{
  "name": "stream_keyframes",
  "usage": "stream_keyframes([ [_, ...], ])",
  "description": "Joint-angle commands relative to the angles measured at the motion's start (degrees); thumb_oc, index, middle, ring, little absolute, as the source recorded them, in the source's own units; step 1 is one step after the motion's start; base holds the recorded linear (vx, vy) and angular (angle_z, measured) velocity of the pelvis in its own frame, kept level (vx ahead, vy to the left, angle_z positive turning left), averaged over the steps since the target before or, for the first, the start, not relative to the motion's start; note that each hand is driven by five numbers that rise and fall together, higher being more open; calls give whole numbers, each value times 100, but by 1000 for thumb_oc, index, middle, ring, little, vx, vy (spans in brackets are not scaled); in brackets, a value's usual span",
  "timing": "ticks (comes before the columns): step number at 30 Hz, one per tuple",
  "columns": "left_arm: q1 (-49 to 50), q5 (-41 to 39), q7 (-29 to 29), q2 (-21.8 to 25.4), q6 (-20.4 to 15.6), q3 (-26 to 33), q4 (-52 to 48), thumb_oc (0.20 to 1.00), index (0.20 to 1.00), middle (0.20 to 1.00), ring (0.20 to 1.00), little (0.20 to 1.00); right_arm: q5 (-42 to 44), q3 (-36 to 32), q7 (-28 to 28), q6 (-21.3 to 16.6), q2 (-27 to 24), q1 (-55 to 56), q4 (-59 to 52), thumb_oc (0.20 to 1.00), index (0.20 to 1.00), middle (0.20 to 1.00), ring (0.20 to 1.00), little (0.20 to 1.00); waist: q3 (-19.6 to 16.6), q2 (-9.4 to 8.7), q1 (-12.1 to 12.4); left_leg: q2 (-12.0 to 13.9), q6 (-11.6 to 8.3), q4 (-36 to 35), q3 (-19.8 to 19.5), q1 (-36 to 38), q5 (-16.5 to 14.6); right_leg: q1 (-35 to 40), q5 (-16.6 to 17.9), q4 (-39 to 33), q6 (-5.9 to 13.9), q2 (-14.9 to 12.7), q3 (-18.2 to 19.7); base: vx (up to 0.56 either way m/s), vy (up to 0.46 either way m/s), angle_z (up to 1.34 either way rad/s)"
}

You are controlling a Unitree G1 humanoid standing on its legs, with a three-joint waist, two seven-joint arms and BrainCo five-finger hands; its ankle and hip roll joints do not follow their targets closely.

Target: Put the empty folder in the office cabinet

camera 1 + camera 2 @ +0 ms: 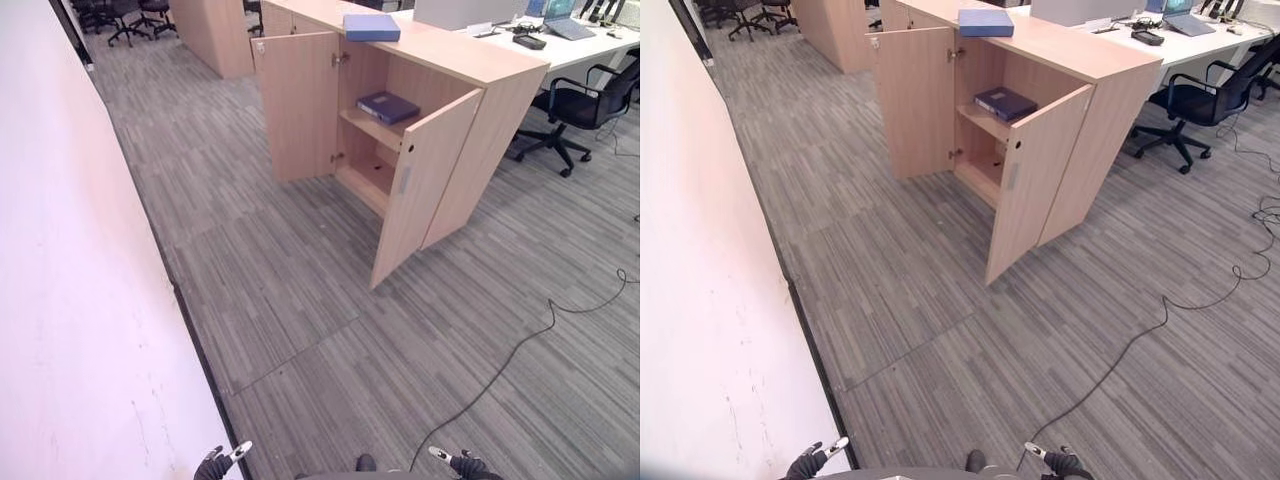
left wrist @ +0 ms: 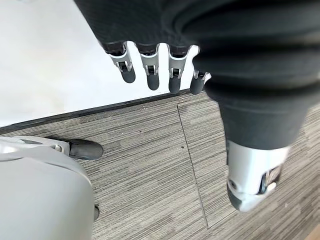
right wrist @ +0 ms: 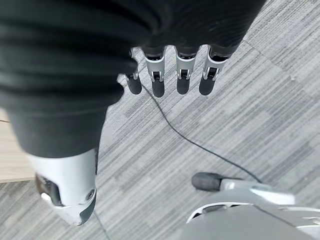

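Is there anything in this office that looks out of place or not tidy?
One blue folder lies on top of the cabinet instead of on a shelf inside. Both cabinet doors stand open.

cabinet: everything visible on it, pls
The office cabinet is low and looks like light wood laminate. It stands on the grey carpet, both doors swung open. Inside, the upper shelf holds a dark blue folder lying flat; a lower shelf sits beneath. A lighter blue folder lies flat on its top.
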Motion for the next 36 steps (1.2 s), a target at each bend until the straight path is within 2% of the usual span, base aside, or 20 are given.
stream_keyframes([
  [1, -260, -46, -33, -14, -70, 8, 377, 1000, 1000, 1000, 1000, 1000, -77, 194, 46, -75, -66, -316, 403, 1000, 1000, 1000, 1000, 1000, -192, -93, -51, 113, -258, 62, 294, -143, -285, 152, -678, 34, 673, -424, -92, 0, 0, 0],
  [16, -308, -204, 5, 41, -61, 98, 461, 1000, 1000, 1000, 1000, 1000, -104, 267, 99, -32, -125, -456, 417, 1000, 1000, 1000, 1000, 1000, -104, -137, 31, 208, -343, 78, 138, -174, -241, 187, -766, 34, 589, -356, -211, 14, -41, 5],
  [19, -384, -374, 30, 85, -97, 114, 438, 1000, 1000, 1000, 1000, 1000, -45, 244, 84, -42, -137, -536, 413, 1000, 1000, 1000, 1000, 1000, 77, -243, 38, 319, -447, 798, 136, -535, -417, 188, -773, 62, 498, -369, -266, -22, -96, 19],
  [20, -387, -375, 29, 87, -97, 115, 439, 1000, 1000, 1000, 1000, 1000, -45, 243, 84, -42, -136, -539, 415, 1000, 1000, 1000, 1000, 1000, 69, -242, 29, 322, -448, 840, 126, -570, -437, 176, -774, 64, 496, -368, -274, -24, -111, 29],
  [21, -411, -456, 20, 105, -119, 141, 412, 1000, 1000, 1000, 1000, 1000, -15, 210, 82, -52, -169, -556, 413, 1000, 1000, 1000, 1000, 1000, 219, -320, 73, 411, -566, 1593, 245, -931, -490, 222, -844, 142, 398, -414, -390, -18, -121, 38],
  [22, -421, -483, 23, 106, -122, 147, 389, 1000, 1000, 1000, 1000, 1000, -12, 207, 77, -46, -185, -585, 405, 1000, 1000, 1000, 1000, 1000, 287, -333, 98, 473, -585, 2099, 263, -1239, -378, 240, -861, 156, 346, -420, -431, -16, -120, 39],
  [23, -421, -483, 23, 106, -122, 147, 389, 1000, 1000, 1000, 1000, 1000, -12, 207, 77, -46, -185, -585, 406, 1000, 1000, 1000, 1000, 1000, 282, -330, 94, 475, -585, 2110, 259, -1253, -383, 233, -861, 157, 346, -417, -434, 10, -92, 38],
  [24, -413, -494, 21, 91, -132, 161, 390, 1000, 1000, 1000, 1000, 1000, -33, 225, 81, -41, -210, -604, 418, 1000, 1000, 1000, 1000, 1000, 356, -355, 144, 520, -613, 2652, 294, -1579, -161, 290, -884, 145, 287, -418, -498, 71, -122, 19],
  [25, -389, -509, 32, 80, -124, 193, 382, 1000, 1000, 1000, 1000, 1000, -71, 249, 76, -13, -252, -641, 425, 1000, 1000, 1000, 1000, 1000, 433, -374, 222, 600, -562, 3059, 379, -2002, 193, 379, -939, 121, 233, -397, -540, 70, -122, 16],
  [27, -347, -490, 25, 70, -114, 223, 388, 1000, 1000, 1000, 1000, 1000, -109, 255, 72, -1, -294, -651, 436, 1000, 1000, 1000, 1000, 1000, 423, -392, 292, 620, -499, 2910, 499, -2303, 172, 437, -967, 83, 250, -407, -538, 110, -40, 13],
  [29, -345, -490, 25, 70, -113, 223, 387, 1000, 1000, 1000, 1000, 1000, -110, 255, 73, -2, -294, -650, 436, 1000, 1000, 1000, 1000, 1000, 421, -393, 299, 620, -496, 2916, 507, -2302, 162, 436, -970, 84, 253, -411, -531, 107, 11, 9],
  [30, -280, -449, 10, 62, -99, 265, 433, 1000, 1000, 1000, 1000, 1000, -130, 236, 71, -4, -328, -649, 418, 1000, 1000, 1000, 1000, 1000, 407, -373, 375, 714, -488, 2433, 555, -2451, 217, 506, -1010, 52, 320, -417, -542, 136, 26, 7],
  [31, -272, -448, 10, 62, -100, 264, 432, 1000, 1000, 1000, 1000, 1000, -130, 238, 72, -3, -329, -640, 416, 1000, 1000, 1000, 1000, 1000, 430, -388, 396, 704, -492, 2412, 582, -2390, 199, 544, -1032, 57, 325, -435, -522, 288, 78, 1],
  [32, -237, -413, 13, 57, -90, 314, 555, 1000, 1000, 1000, 1000, 1000, -146, 222, 57, -13, -349, -644, 415, 1000, 1000, 1000, 1000, 1000, 415, -291, 463, 810, -605, 1738, 618, -2510, 664, 652, -1117, 34, 382, -388, -492, 249, 75, 2],
  [34, -236, -440, 30, 61, -89, 385, 652, 1000, 1000, 1000, 1000, 1000, -168, 224, 44, -17, -345, -635, 422, 1000, 1000, 1000, 1000, 1000, 423, -238, 530, 891, -689, 1100, 796, -2532, 896, 822, -1258, 34, 434, -389, -468, 327, 114, 4],
  [35, -200, -458, 46, 49, -95, 440, 660, 1000, 1000, 1000, 1000, 1000, -222, 233, 52, 3, -334, -611, 449, 1000, 1000, 1000, 1000, 1000, 392, -145, 573, 979, -723, 881, 905, -2585, 1048, 900, -1335, 34, 475, -354, -439, 250, 101, 3],
  [36, -197, -458, 47, 48, -95, 439, 659, 1000, 1000, 1000, 1000, 1000, -222, 233, 52, 3, -335, -609, 448, 1000, 1000, 1000, 1000, 1000, 394, -146, 583, 980, -725, 861, 917, -2568, 1058, 902, -1334, 34, 474, -357, -429, 268, 122, -2],
])
